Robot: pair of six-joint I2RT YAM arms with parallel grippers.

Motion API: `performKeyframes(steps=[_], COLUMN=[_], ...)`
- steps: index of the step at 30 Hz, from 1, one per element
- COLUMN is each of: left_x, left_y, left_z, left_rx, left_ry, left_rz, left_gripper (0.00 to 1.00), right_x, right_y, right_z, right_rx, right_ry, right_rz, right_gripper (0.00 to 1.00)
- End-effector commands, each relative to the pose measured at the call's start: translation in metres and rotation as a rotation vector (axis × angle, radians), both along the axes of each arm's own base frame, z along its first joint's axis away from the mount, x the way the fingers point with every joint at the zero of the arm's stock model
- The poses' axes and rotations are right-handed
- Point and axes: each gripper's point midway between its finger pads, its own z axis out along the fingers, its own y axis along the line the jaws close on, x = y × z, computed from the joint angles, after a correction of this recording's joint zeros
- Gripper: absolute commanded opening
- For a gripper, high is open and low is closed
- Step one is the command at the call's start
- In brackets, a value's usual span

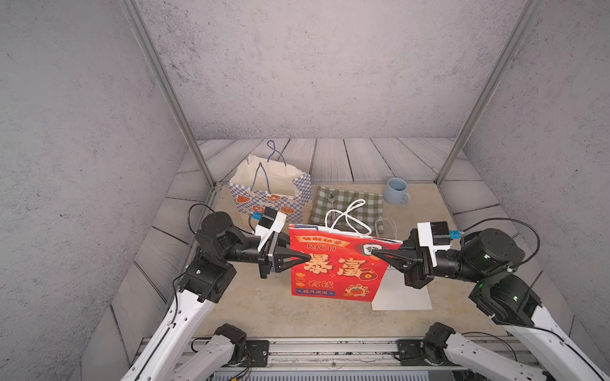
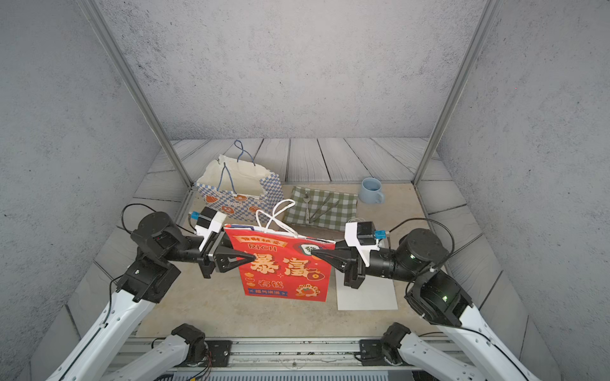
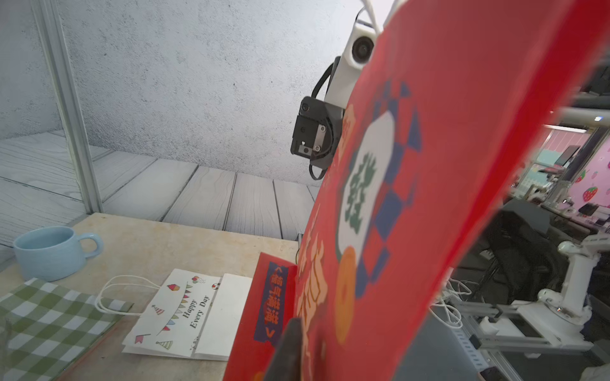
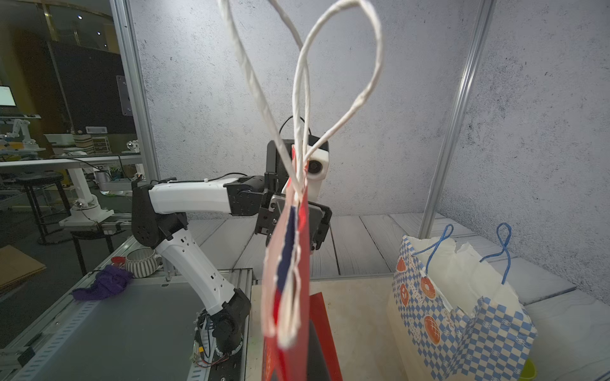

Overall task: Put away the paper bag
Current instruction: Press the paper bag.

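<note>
Top views both show a flat red printed paper bag [image 1: 336, 264] with white twisted-paper handles [image 1: 346, 214], held upright over the middle of the beige tabletop [image 1: 264, 310]. The right end effector [image 1: 374, 251] is closed tight on the bag's upper right corner. The left end effector [image 1: 307, 257] straddles the bag's left edge with its jaws partly narrowed; whether it pinches the paper cannot be told.

The likely step is securing a two-sided hold before moving the bag, probably into the open blue-and-white checked paper bag [image 1: 274, 201] standing at the far left. To do it well: pinch near the top edge, keep the bag taut, raise it over the checked rim, and mind the loose handles.

Count: three paper bags, including one white printed bag [image 3: 178, 310] lying flat; one pale blue mug [image 1: 396, 191]; one green checked cloth [image 1: 346, 204]; two end effectors.
</note>
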Motion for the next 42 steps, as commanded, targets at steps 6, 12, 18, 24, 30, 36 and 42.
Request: performKeyframes(steps=[6, 12, 18, 24, 30, 36, 42], left_x=[0.012, 0.001, -0.003, -0.001, -0.003, -0.002, 0.002], left_y=[-0.004, -0.002, 0.0, 0.003, 0.004, 0.003, 0.005], left_z=[-0.034, -0.036, -0.03, -0.04, -0.051, -0.052, -0.045], left_rx=[0.027, 0.037, 0.036, 0.059, 0.062, 0.068, 0.058], left_ry=[0.02, 0.022, 0.004, 0.0, 0.027, 0.023, -0.015], left_rz=[0.017, -0.023, -0.013, 0.045, 0.042, 0.037, 0.09], left_gripper=[0.42, 0.13, 0.0, 0.42, 0.36, 0.1, 0.42], right_x=[-0.003, -0.002, -0.002, -0.003, -0.003, -0.002, 0.002], right_y=[-0.006, -0.006, -0.005, -0.007, -0.009, -0.008, -0.008], right_z=[0.022, 0.02, 0.02, 0.023, 0.029, 0.027, 0.022], right_rx=[0.053, 0.047, 0.046, 0.055, 0.068, 0.067, 0.056], right_ry=[-0.048, -0.049, -0.041, -0.05, -0.058, -0.051, -0.038], right_rz=[-0.015, -0.023, -0.016, -0.026, -0.031, -0.032, -0.05], right_gripper=[0.0, 0.0, 0.0, 0.0, 0.0, 0.0, 0.0])
